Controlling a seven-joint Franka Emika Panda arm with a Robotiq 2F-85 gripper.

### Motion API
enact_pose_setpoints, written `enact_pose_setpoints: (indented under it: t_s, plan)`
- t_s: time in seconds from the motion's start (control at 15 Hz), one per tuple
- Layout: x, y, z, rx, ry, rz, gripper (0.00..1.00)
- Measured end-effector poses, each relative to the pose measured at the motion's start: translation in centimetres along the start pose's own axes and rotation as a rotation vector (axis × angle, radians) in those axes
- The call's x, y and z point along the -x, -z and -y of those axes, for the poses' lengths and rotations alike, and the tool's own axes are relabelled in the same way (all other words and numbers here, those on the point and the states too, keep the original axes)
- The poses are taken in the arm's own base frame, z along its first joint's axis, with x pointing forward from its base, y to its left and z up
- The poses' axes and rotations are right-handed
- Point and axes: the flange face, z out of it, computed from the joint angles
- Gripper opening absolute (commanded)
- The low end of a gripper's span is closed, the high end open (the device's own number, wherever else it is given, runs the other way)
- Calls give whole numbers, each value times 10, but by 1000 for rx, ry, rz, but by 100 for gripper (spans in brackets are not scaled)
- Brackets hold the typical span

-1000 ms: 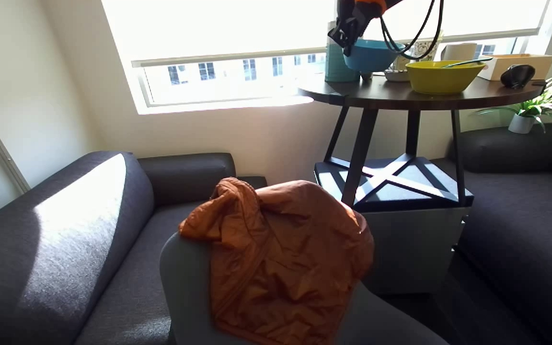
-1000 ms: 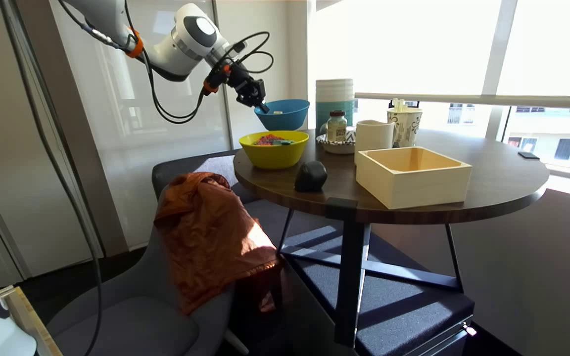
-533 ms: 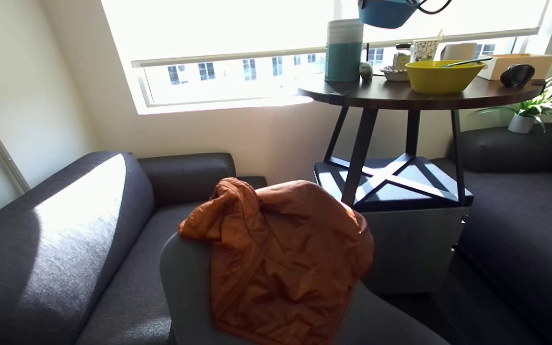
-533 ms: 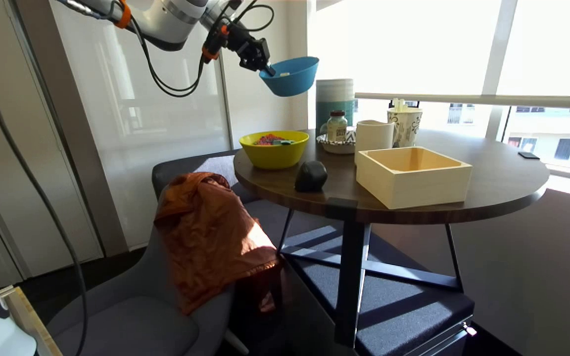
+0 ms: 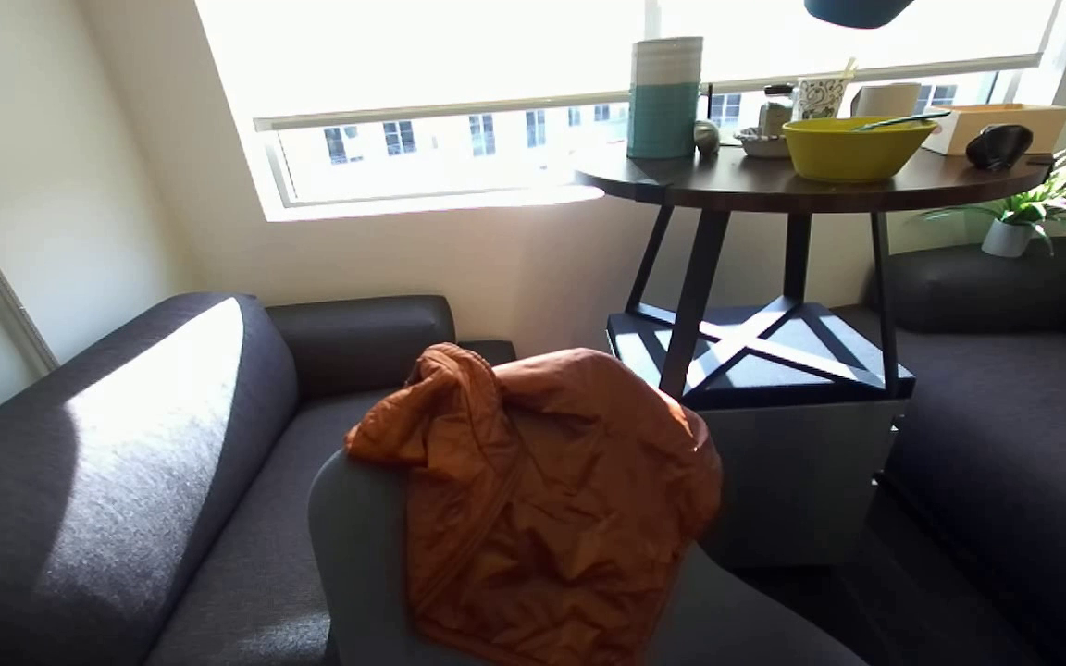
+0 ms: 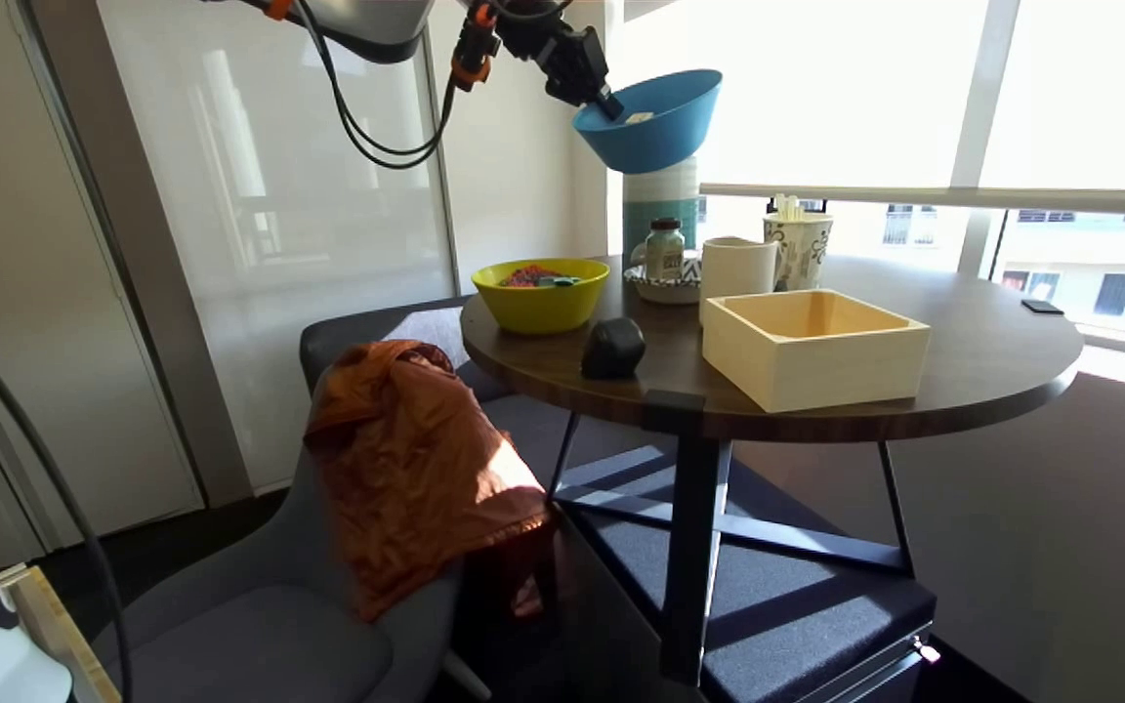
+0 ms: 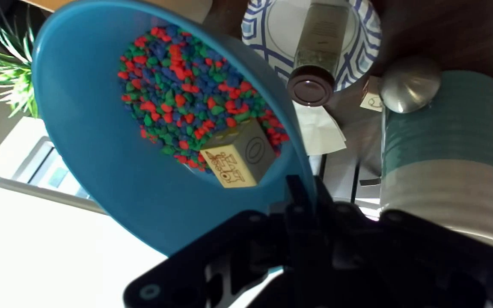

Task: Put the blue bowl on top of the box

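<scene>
The blue bowl hangs in the air above the table's back, tilted, with its gripped side lower in an exterior view. Its underside shows at the top edge of an exterior view. My gripper is shut on its rim, one finger inside and one outside, as the wrist view shows. Inside the bowl lie small red, green and blue pebbles and a wooden block. The box, pale wood and open-topped, stands at the table's front edge, away from the bowl. It also shows in an exterior view.
On the round table stand a yellow bowl, a black object, a white mug, a patterned cup, a jar and a tall teal-white container. A window is behind.
My gripper has carried the held blue bowl higher above the table's back side, then rightward in both exterior views. The bowl has tilted more. The box has not moved.
</scene>
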Motion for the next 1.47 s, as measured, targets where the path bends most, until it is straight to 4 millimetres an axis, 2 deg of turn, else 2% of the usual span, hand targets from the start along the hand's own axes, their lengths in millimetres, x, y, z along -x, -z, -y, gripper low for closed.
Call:
enact_pose_setpoints:
  t_s: [0.13,0.27,0.4,0.67,0.8,0.87,0.93,1.07,1.13,1.47]
  plan:
    - [1,0,2,-2,-7,5,1]
    - [0,-8,-4,31,-41,25,1]
    - [-7,-20,-25,102,-92,45,1]
    - [-21,-47,-78,289,-172,97,1]
    - [-21,-64,-94,378,-166,136,1]
    - [-19,-75,-99,412,-163,165,1]
    - [-17,-87,-104,444,-165,195,6]
    - [-12,-108,-112,475,-190,255,6]
    - [-11,-114,-113,482,-194,263,1]
    - [-5,-128,-113,489,-157,291,1]
